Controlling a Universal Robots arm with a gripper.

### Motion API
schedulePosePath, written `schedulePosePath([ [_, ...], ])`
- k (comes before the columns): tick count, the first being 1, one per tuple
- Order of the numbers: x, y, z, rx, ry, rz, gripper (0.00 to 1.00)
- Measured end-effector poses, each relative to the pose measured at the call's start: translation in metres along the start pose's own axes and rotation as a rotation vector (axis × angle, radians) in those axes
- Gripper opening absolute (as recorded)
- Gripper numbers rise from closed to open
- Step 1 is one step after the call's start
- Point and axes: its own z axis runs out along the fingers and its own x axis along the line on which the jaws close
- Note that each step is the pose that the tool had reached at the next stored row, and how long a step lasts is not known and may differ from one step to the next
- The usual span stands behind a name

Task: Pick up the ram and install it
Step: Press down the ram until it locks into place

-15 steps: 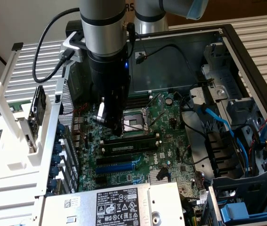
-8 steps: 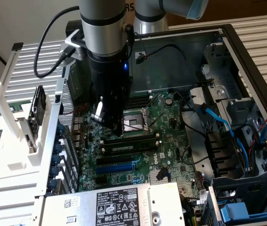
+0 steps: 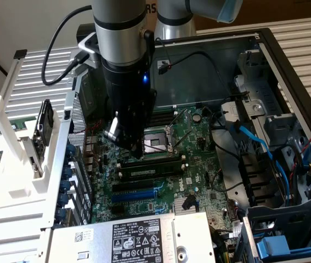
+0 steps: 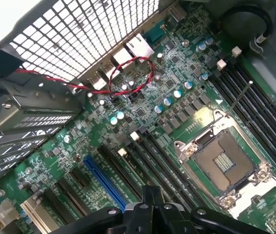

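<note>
Now one ram (image 3: 148,170) sits in a black slot on the green board (image 3: 199,164), beside one blue slot (image 3: 136,193). The one claw (image 4: 150,195) is shut tight, holding nothing, above it. A white label (image 3: 128,241) reads "DELL".

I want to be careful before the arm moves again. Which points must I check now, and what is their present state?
1. Gripper shut with nothing between its fingers: ok.
2. Ram standing in a memory slot beside the CPU socket: ok.
3. Ram pressed fully down, end latches closed: cannot tell.
4. Gripper apart from the ram: cannot tell; in the exterior view it hangs low over the board, close to the socket.
5. Red and black wire away from the memory slots: ok, it loops near the rear ports.
</note>
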Motion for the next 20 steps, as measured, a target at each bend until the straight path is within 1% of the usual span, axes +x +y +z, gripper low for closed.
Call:
schedulePosePath([
  [6, 0.0000, 0.0000, -0.0001, 0.0016, -0.0013, 0.062, 0.11],
  [13, 0.0000, 0.0000, -0.0001, -0.0001, 0.0004, 0.166, 0.11],
  [20, 0.0000, -0.0001, 0.0000, 0.0004, -0.0004, 0.248, 0.11],
])
